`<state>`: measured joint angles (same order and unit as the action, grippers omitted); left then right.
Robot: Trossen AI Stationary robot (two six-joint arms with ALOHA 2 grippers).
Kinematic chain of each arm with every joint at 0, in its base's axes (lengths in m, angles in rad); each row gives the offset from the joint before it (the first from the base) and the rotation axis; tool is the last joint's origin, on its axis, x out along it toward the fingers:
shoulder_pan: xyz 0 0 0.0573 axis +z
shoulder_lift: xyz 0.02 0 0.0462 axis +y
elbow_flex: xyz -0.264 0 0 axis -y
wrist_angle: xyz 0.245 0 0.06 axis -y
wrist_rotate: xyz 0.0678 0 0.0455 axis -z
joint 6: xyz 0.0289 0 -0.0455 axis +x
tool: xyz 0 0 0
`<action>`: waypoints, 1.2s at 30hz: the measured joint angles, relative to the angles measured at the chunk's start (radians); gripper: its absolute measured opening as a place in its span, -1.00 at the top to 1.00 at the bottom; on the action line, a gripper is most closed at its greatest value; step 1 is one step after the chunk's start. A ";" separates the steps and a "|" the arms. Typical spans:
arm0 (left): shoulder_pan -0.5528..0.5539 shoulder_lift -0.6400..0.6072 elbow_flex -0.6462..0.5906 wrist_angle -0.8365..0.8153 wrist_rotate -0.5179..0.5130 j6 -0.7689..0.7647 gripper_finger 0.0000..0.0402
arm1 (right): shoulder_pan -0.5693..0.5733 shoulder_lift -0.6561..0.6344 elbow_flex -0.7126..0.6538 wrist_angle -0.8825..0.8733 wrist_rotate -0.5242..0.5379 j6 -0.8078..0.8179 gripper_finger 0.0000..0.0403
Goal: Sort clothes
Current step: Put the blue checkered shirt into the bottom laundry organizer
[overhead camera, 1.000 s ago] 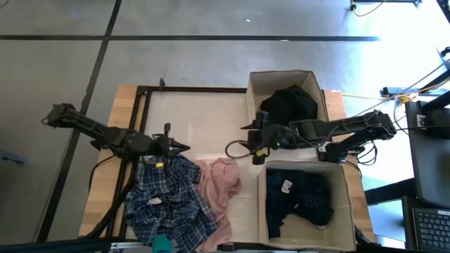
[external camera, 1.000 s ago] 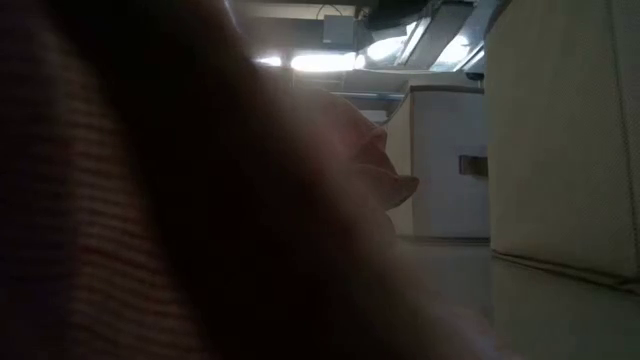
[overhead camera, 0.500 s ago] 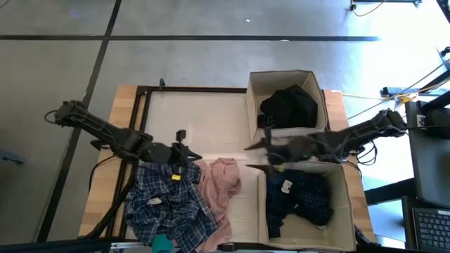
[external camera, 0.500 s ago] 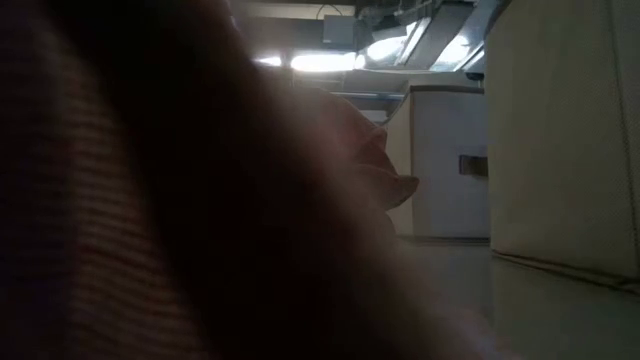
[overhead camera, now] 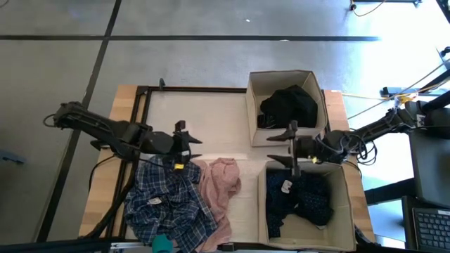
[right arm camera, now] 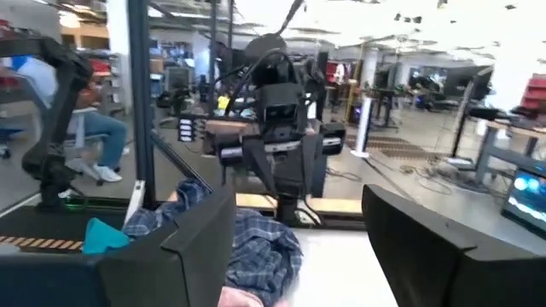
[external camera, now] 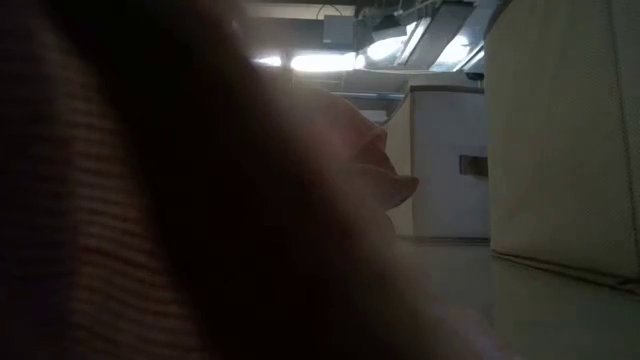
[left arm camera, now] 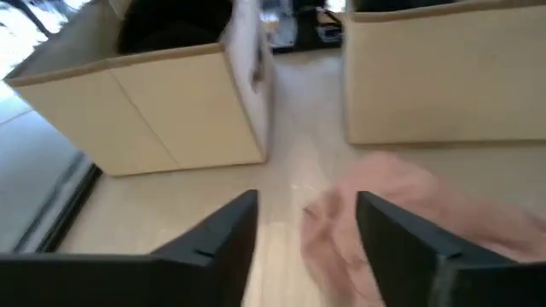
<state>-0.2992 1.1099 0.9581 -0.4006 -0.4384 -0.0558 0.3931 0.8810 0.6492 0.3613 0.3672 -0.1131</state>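
Just ahead of the spread left claw point(overhead camera: 188, 150) (empty), the pink garment point(overhead camera: 219, 184).

- The low view is partly blocked by dark, blurred fabric point(external camera: 150, 200) close to the lens (which garment cannot be told).
- The teal piece point(overhead camera: 162, 244) is cut off by the high view's bottom edge.
- The pink garment point(left arm camera: 409, 222) is blurred and partly hidden behind the left gripper's fingers point(left arm camera: 405, 230).
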 joint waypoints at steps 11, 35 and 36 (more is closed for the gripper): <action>-0.231 0.008 0.118 -0.545 0.116 -0.481 -0.28 | 0.000 0.055 -0.003 -0.013 -0.065 0.009 -0.27; -0.302 0.188 -0.431 -0.022 0.036 -0.478 -0.28 | -0.001 0.105 -0.003 -0.020 -0.055 0.030 -0.27; -0.296 0.206 -0.437 0.006 0.043 -0.461 -0.27 | -0.001 0.109 -0.003 -0.020 -0.045 0.030 -0.27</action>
<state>-0.5957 1.3155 0.5208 -0.3945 -0.3958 -0.5167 0.3923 0.9904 0.6464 0.3412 0.3223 -0.0834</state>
